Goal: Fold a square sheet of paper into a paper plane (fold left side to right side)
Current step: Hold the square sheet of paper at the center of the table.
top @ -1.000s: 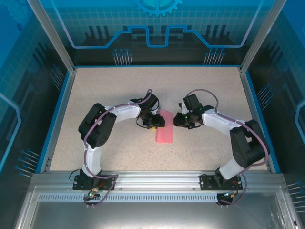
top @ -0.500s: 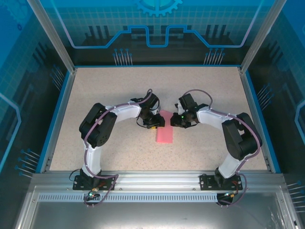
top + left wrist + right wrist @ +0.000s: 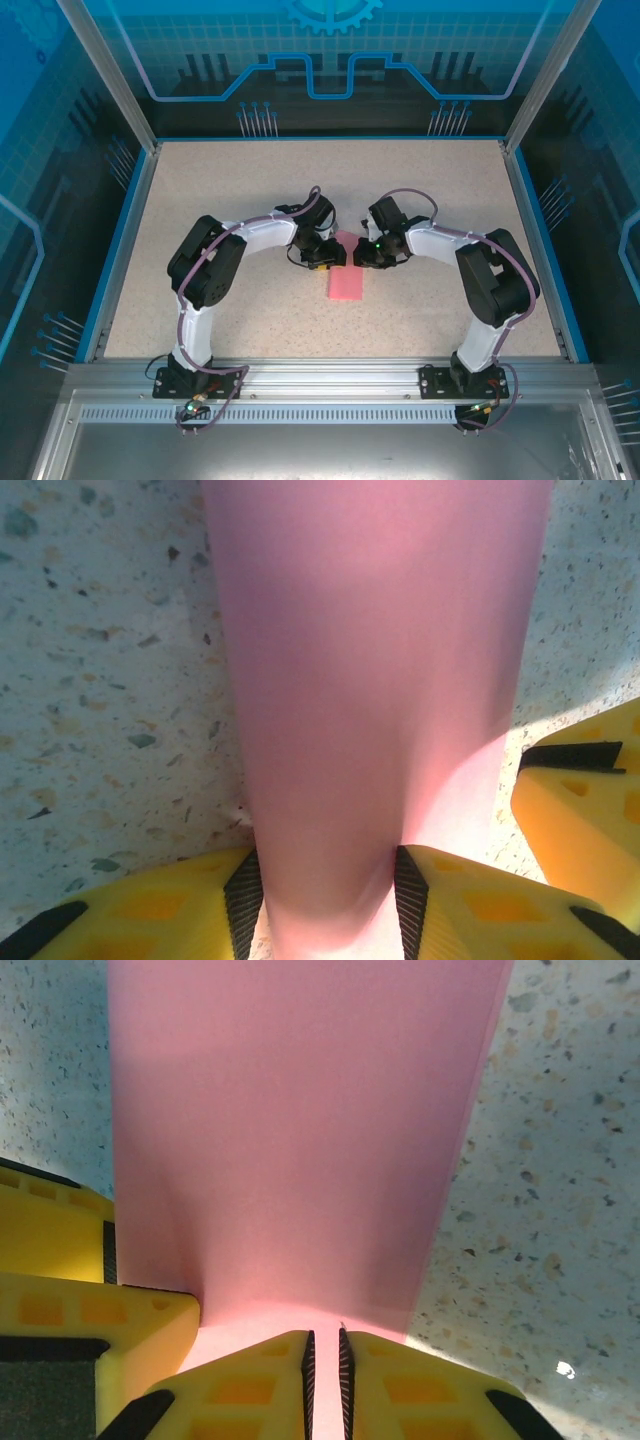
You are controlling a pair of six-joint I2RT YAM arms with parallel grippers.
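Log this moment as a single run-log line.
folded pink sheet: on table | left gripper: closed around sheet's bulging end | right gripper: nearly closed over sheet | plane: not yet formed

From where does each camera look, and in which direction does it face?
Top external: above and behind the arm bases, facing down onto the table; left arm and right arm show whole, left gripper and right gripper meet at the pink sheet.
Left wrist: on the left wrist, facing down along its yellow fingers, closed on the bowed sheet.
Right wrist: on the right wrist, facing down along its fingers, slightly apart over the sheet.
Shared: both wrist views show the sheet, the speckled table and the other gripper's yellow finger.
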